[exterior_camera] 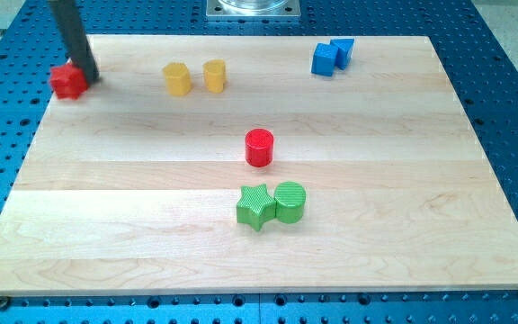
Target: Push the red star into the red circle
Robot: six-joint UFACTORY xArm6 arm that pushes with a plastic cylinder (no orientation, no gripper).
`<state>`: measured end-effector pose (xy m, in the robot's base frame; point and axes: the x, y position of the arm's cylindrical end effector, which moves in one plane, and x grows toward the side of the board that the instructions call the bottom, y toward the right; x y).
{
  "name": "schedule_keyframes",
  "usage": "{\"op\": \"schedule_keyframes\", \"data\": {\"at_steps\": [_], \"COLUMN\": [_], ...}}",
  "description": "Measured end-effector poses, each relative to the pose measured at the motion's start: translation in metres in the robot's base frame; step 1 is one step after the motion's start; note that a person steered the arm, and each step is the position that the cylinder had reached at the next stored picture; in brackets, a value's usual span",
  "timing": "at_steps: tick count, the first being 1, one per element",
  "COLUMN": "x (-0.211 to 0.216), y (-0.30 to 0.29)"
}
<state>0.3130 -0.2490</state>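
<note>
The red star (67, 81) lies near the board's top left corner. My tip (87, 73) touches its right side, the dark rod rising up and to the left out of view. The red circle (259, 147) stands near the board's middle, far to the right of and below the star.
Two yellow blocks (177, 78) (215, 76) sit side by side at the view's top, between star and circle. Two blue blocks (325, 59) (342, 50) touch at the top right. A green star (255, 206) and green circle (290, 201) touch below the red circle.
</note>
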Motion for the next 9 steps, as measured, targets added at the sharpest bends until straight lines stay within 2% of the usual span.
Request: {"op": "schedule_keyframes", "data": {"at_steps": [1,2,3,4,5,6,7,8,9], "x": [-0.043,-0.048,-0.013,0.029,0.017,-0.025,-0.011,0.040,0.080], "y": [0.010,-0.053,-0.042,0.031,0.040,-0.002,-0.054,-0.033,0.062]}}
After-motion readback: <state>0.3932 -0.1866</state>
